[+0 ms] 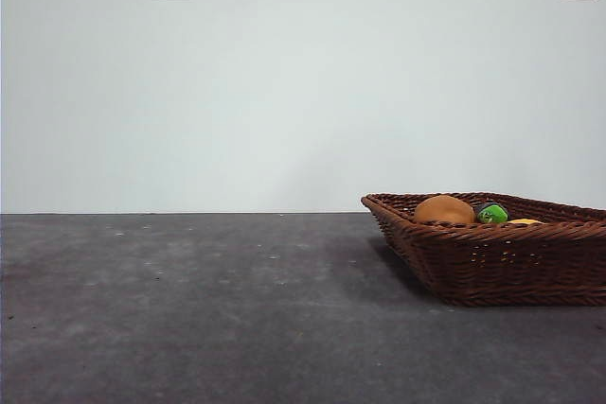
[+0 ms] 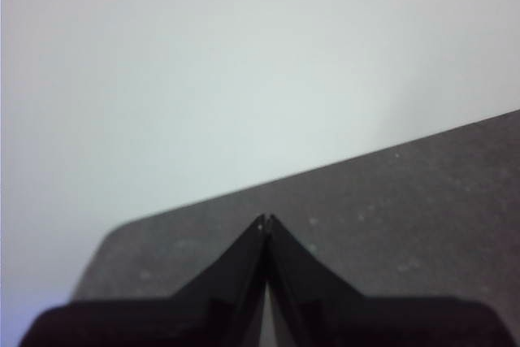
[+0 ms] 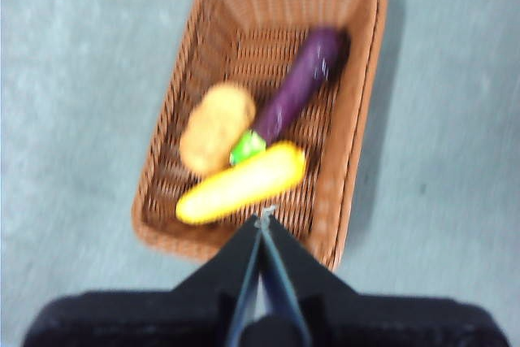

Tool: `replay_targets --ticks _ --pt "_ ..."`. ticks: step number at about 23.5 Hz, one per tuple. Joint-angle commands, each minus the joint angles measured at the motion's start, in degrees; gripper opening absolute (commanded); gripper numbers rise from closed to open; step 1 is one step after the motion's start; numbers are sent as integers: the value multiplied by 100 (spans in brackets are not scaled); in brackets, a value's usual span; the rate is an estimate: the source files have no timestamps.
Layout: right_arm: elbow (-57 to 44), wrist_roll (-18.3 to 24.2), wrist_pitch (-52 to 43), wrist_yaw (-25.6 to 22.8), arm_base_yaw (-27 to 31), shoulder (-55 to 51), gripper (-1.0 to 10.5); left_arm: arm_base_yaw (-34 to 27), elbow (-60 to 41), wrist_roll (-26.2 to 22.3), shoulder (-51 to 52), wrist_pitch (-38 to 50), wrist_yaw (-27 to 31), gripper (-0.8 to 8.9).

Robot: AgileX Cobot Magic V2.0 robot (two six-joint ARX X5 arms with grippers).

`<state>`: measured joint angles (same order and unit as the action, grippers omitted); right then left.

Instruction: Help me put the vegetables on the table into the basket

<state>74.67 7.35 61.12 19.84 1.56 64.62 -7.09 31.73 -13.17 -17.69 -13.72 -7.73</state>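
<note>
The corn cob [image 3: 241, 184], potato [image 3: 216, 127] and eggplant [image 3: 298, 84] all lie inside the basket [image 3: 364, 103]. The right gripper [image 3: 263, 215], pressed together, hangs above it. The left gripper [image 2: 266, 220] is pressed together over bare bench [image 2: 406, 209].

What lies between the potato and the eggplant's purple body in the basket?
Only bare wicker floor of the basket separates the potato from the eggplant, though its green stem end nearly meets the potato; the right wrist view shows it.
</note>
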Motion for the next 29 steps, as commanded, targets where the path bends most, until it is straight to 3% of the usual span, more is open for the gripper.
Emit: replay_targets --ticks 1,9,29 --pt "-15 24 -264 4 -9 15 0 -11 -1027 424 411 476 -13 -4" --pt "-15 24 -468 7 -9 15 0 -7 -3075 1316 1742 651 28 -4" --pt "-15 24 -457 4 -9 15 0 -13 -3121 1298 1681 437 2 -4"
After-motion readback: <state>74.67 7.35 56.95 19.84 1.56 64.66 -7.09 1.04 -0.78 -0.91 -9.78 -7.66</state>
